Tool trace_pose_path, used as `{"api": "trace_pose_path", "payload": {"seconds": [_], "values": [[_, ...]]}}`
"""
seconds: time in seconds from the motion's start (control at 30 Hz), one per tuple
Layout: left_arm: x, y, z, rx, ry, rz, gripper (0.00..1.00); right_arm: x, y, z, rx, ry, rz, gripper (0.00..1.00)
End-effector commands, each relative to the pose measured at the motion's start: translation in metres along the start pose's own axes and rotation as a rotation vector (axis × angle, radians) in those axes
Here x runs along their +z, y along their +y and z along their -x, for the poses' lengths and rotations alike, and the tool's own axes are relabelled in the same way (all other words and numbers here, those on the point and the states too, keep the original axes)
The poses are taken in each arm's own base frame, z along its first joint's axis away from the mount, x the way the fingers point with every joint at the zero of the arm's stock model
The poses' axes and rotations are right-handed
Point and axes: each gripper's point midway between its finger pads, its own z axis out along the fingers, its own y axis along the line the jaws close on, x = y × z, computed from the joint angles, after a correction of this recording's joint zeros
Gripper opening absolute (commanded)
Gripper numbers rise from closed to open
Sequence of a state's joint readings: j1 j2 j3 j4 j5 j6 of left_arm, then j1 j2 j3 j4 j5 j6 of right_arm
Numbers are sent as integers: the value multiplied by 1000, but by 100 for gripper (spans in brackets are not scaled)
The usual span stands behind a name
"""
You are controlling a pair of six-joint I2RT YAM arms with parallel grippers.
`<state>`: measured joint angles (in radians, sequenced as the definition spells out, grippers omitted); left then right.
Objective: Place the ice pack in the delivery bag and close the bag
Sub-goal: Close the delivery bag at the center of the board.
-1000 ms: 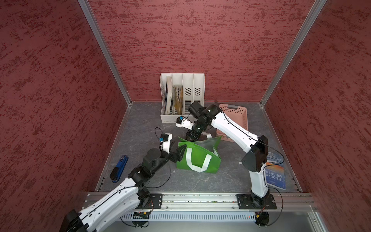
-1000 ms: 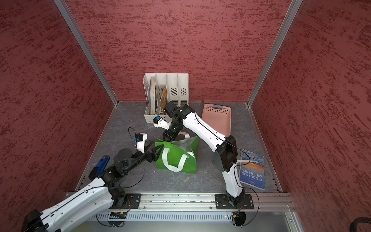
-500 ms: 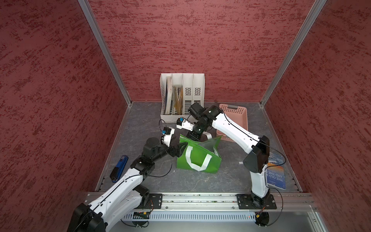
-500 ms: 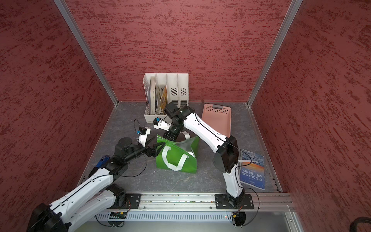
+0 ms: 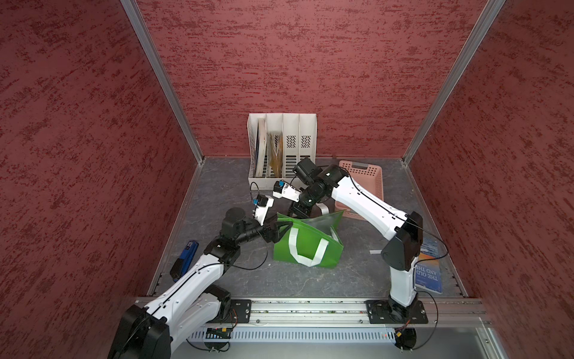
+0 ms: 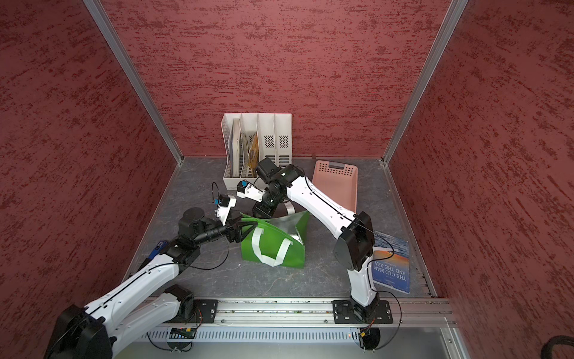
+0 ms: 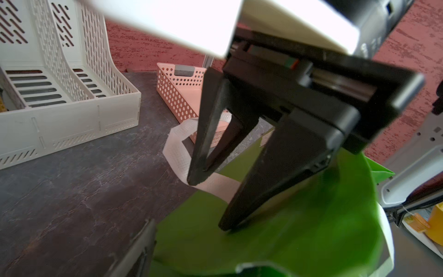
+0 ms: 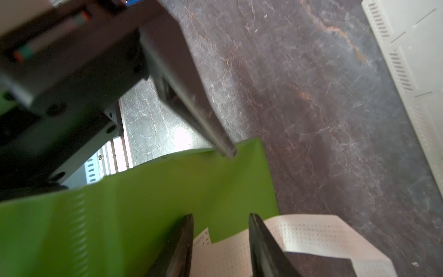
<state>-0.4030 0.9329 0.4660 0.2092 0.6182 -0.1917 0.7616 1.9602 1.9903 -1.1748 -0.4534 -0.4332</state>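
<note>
Delivery bag (image 5: 307, 239): one, green, foil-lined, upright and open, middle of table (image 5: 310, 279); two white straps (image 5: 293, 248). Pincers: two, bag between them.
Nearest: one book (image 5: 430, 276), one blue stapler (image 5: 184, 259).
Left pincer (image 5: 284, 233) at bag's near-left corner, spread wide, gripping nothing, one fingertip (image 8: 226, 151) against rim.
Right pincer (image 8: 220, 215) at far rim, part open astride far strap (image 8: 311, 232), unclamped.
Farthest: one pink basket (image 5: 362, 169), one white four-slot file rack (image 5: 306, 130).

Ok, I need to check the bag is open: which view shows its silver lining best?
The top views: in both, the delivery bag stands mouth up and its silver lining shows inside the far wall. Both wrist views catch only its green outer fabric and the white handle behind it.
</note>
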Motion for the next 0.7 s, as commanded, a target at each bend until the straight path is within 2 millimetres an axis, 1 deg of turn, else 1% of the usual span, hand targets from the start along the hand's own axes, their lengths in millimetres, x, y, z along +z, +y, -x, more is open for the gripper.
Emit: {"api": "trace_pose_path", "payload": {"seconds": [0.0, 0.03, 0.17, 0.3, 0.33, 0.4, 0.47, 0.5, 0.6, 0.67], "values": [[-4, -16, 11, -6, -33, -68, 68, -13, 4, 12, -14, -66, 7, 42], [-6, -16, 8, -14, -33, -68, 59, -11, 2, 10, -11, -59, 3, 42], [-8, -18, 2, -48, -29, -68, 38, -12, -4, 10, 4, -65, -12, 42], [-8, -22, -1, -62, -33, -61, 33, -18, -11, 14, 28, -98, -26, 43], [-8, -22, -1, -62, -34, -54, 30, -20, -12, 15, 31, -108, -30, 44], [-9, -20, -3, -62, -38, -37, 21, -26, -20, 20, 46, -137, -71, 44], [-11, -18, -5, -68, -45, -15, 20, -37, -30, 26, 93, -182, -97, 47], [-12, -18, -4, -71, -52, -7, 18, -46, -34, 31, 120, -219, -102, 50], [-17, -19, 1, -67, -89, 19, 12, -80, -45, 43, 161, -342, -158, 55], [-18, -22, 2, -53, -94, 25, 11, -106, -51, 48, 189, -429, -214, 60]]}}
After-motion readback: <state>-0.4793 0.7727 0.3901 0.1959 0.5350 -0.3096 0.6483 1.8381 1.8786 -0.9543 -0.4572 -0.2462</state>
